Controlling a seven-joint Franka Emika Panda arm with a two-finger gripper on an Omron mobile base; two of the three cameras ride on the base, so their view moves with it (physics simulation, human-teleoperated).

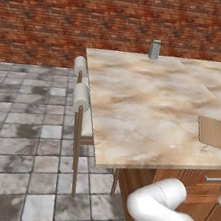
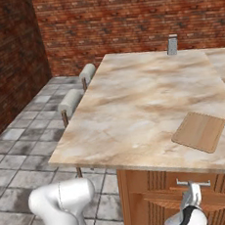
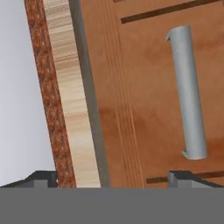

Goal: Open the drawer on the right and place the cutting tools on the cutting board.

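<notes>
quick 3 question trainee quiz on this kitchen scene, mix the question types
1. True or false: the drawer is shut.
2. What lies on the counter nearest the drawer? A) board B) knife C) plate
3. Fill in: the tool is open in front of the drawer's ____.

Key
1. True
2. A, the board
3. handle

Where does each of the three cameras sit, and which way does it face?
Left base view: behind the arm's left, looking forward over the marbled beige countertop; white arm at lower right.
Right base view: behind the arm's right, same counter; arm at lower left, open gripper near the drawer's grey bar handle.
Hand view: on the hand, facing the orange-brown wooden drawer front closely.
Both base views share the thin light-tan cutting board.
</notes>
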